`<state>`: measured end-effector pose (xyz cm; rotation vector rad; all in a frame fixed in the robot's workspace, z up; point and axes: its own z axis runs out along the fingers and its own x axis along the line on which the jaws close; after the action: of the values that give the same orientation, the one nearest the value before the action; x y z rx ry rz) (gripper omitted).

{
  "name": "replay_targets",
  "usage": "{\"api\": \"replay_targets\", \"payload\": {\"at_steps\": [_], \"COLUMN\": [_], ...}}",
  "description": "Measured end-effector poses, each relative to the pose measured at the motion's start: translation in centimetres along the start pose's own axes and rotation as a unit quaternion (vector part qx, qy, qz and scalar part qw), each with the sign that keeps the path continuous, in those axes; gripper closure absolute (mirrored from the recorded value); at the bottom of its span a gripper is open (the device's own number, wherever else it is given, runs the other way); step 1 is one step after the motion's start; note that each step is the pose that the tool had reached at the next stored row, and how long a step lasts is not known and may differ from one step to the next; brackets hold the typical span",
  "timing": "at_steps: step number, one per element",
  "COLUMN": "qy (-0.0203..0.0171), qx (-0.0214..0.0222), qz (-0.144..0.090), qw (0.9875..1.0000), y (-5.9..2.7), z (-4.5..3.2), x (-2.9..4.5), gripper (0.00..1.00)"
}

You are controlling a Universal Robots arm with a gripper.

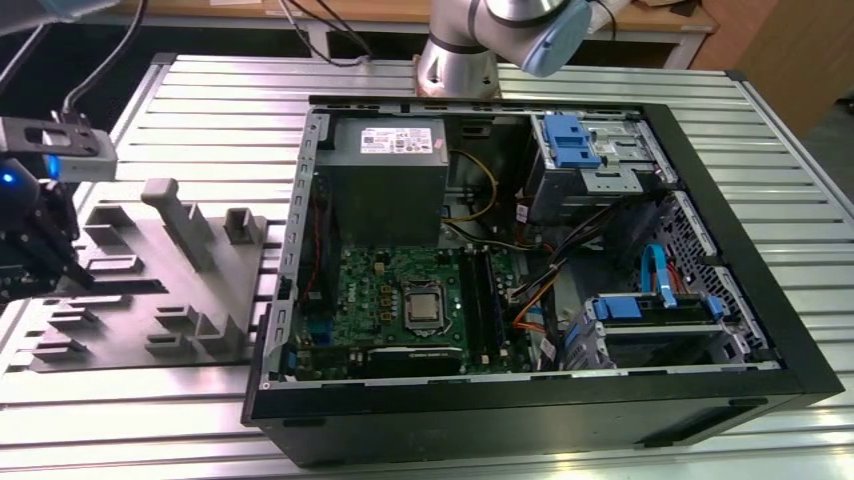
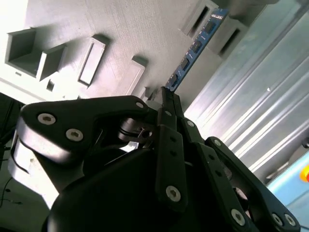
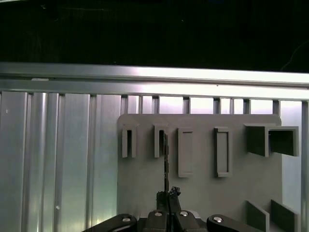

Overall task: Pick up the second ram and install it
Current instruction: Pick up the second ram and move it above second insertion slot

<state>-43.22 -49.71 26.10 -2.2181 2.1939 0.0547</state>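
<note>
The pincer [image 2: 166, 94] pinches the second ram [image 2: 193, 50] by one end at the grey tray [image 2: 120, 29]. A straight, untwisted pull away from the tray seems safest against binding.

We see a matt grey plastic tray [image 3: 203, 193] on the ribbed, shiny metal bench [image 3: 58, 154]; the gripper [image 2: 166, 92] looks smooth satin black, the second ram [image 2: 195, 48] glossy blue.

Exterior view high, angled down across worktop [image 1: 200, 100], open computer case [image 1: 534, 420] mid-frame, grey tray [image 1: 127, 300] at the exterior view's left, both wrist views close behind gripper [image 3: 168, 192], facing along jaws, sharing second ram [image 3: 165, 159] and tray.
</note>
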Motion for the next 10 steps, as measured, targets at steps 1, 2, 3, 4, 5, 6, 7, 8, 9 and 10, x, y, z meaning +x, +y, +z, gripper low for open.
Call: {"api": "replay_targets", "payload": {"at_steps": [1, 2, 3, 4, 5, 6, 7, 8, 9, 10], "qy": [0.0000, 0.0000, 0.0000, 0.0000, 0.0000, 0.0000, 0.0000, 0.0000, 0.0000, 0.0000], "qx": [0.0001, 0.0002, 0.0004, 0.0004, 0.0004, 0.0006, 0.0007, 0.0009, 0.0011, 0.0012], "qz": [0.000, 0.000, 0.000, 0.000, 0.000, 0.000, 0.000, 0.000, 0.000, 0.000], "qw": [1.0000, 1.0000, 1.0000, 1.0000, 1.0000, 1.0000, 1.0000, 1.0000, 1.0000, 1.0000], "y": [0.00, 0.01, 0.01, 0.01, 0.02, 0.02, 0.03, 0.03, 0.03, 0.04], "z": [-0.38, -0.77, -1.19, -1.65, -2.10, -2.54, -2.95, -3.38, -3.77, -4.19], "x": [-0.02, -0.05, -0.07, -0.09, -0.11, -0.13, -0.15, -0.17, -0.18, -0.20], "gripper": [0.88, 0.88, 0.88, 0.88, 0.88, 0.88, 0.88, 0.88, 0.88, 0.88]}}
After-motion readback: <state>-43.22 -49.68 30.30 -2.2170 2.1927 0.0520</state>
